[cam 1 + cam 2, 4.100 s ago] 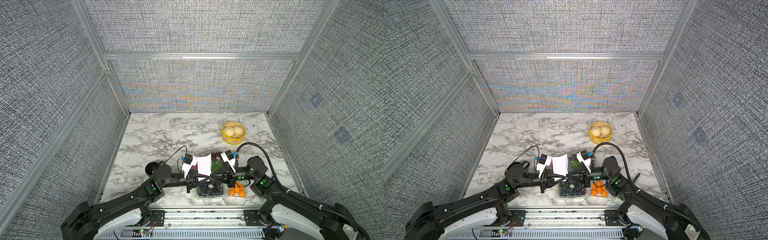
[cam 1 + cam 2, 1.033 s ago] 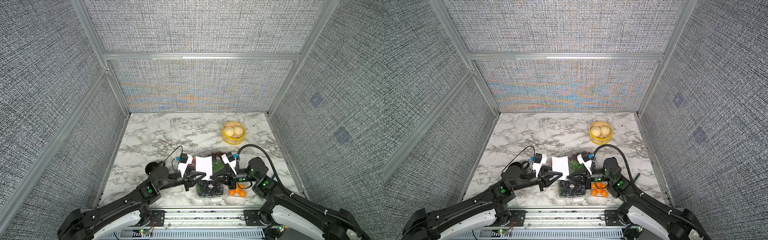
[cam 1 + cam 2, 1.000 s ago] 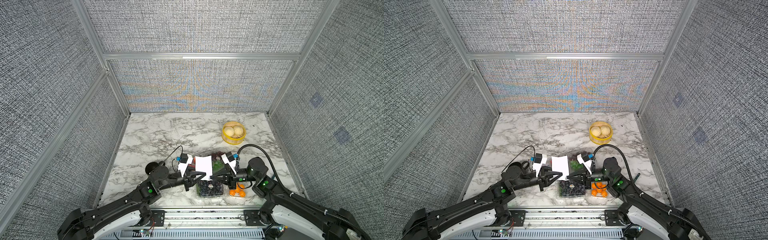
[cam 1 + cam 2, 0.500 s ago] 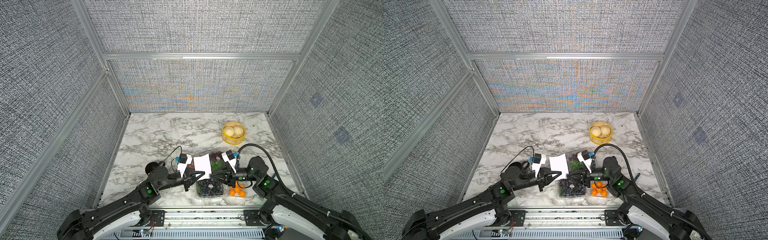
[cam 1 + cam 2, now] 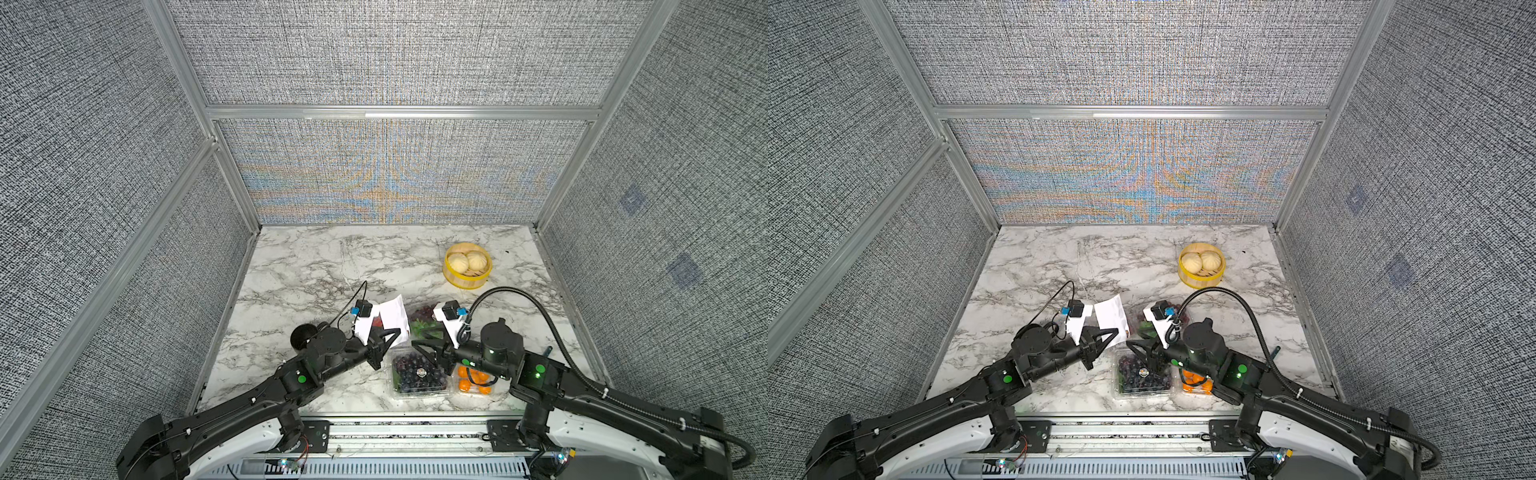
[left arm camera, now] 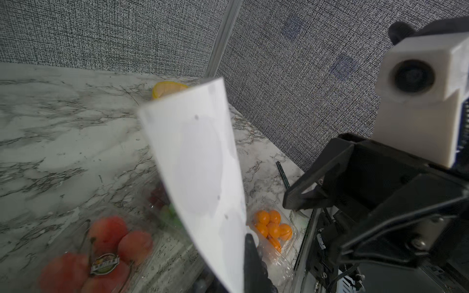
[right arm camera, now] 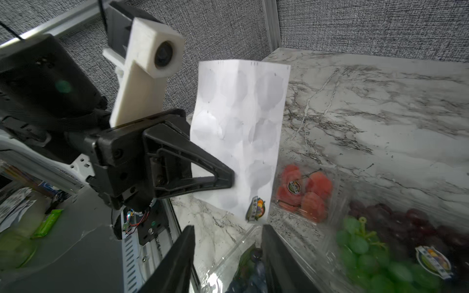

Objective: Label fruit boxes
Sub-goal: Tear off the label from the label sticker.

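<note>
In both top views we see the four fruit boxes clustered toward 5 o'clock on the table (image 5: pixel 311 266). The dark grape box (image 5: pixel 415 379) is nearest the front edge, the orange box (image 5: pixel 473 380) is at its 3 o'clock and the mixed grape box (image 5: pixel 422 320) at its 12 o'clock. A steamer (image 5: pixel 1201 276) stands apart at 2 o'clock.

The left gripper (image 5: pixel 395 332) is clamped on the sticker sheet (image 5: pixel 394 316), which it holds raised above the boxes. Only the right wrist view shows us the sheet's face, with one coloured sticker (image 7: pixel 256 209) at a corner. It also shows the red fruit box (image 7: pixel 304 190), which is largely hidden from above.

There the right gripper (image 7: pixel 228 253) hangs over the dark grapes with its fingers parted and nothing between them.
</note>
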